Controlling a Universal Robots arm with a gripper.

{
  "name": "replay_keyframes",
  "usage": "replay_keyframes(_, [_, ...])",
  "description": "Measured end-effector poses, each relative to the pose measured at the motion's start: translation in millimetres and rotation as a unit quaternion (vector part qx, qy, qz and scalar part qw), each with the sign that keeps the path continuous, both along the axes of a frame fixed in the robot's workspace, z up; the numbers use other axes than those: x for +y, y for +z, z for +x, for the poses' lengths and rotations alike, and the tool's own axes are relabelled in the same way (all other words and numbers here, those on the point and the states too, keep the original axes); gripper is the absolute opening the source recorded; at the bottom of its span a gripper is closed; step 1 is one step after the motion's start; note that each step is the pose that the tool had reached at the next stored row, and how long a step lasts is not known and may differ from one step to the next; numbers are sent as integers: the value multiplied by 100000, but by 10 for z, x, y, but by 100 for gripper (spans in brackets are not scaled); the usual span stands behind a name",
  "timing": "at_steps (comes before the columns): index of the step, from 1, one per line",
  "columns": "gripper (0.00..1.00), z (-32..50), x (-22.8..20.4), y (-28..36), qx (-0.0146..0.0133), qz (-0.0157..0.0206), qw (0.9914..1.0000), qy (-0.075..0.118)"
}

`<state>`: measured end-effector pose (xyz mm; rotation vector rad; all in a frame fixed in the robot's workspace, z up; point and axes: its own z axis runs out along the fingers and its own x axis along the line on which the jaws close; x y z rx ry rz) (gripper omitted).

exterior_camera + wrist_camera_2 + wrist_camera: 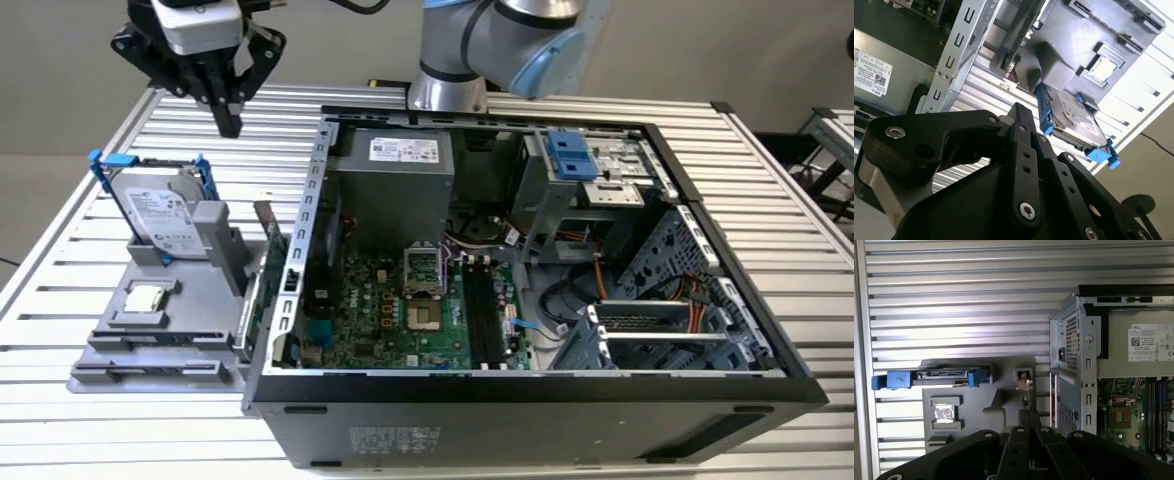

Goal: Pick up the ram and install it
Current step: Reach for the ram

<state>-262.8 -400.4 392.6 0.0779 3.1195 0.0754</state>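
Observation:
The ram (268, 268) is a thin dark stick lying in low slotted supports across the front of a grey holder (160, 335), next to the open computer case. In the second wrist view the ram (1024, 37) shows as a long dark strip at the top right. My gripper (230, 124) hangs high above the table, behind the holder and apart from the ram. Its black fingers (1021, 125) point down, shut, with nothing between them. The motherboard's black slots (483, 320) lie inside the case, on the exterior view's right of the processor socket.
The holder also carries a silver hard drive in a blue bracket (158, 212) and a small square processor chip (147, 297). The open case (534, 390) has a tall metal side wall (314, 240) by the holder. The slatted table (80, 200) runs around the holder.

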Motion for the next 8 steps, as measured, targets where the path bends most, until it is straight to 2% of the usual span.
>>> replay_keyframes(8, [0, -191, 0, 0, 2, -1, 100000, -1])
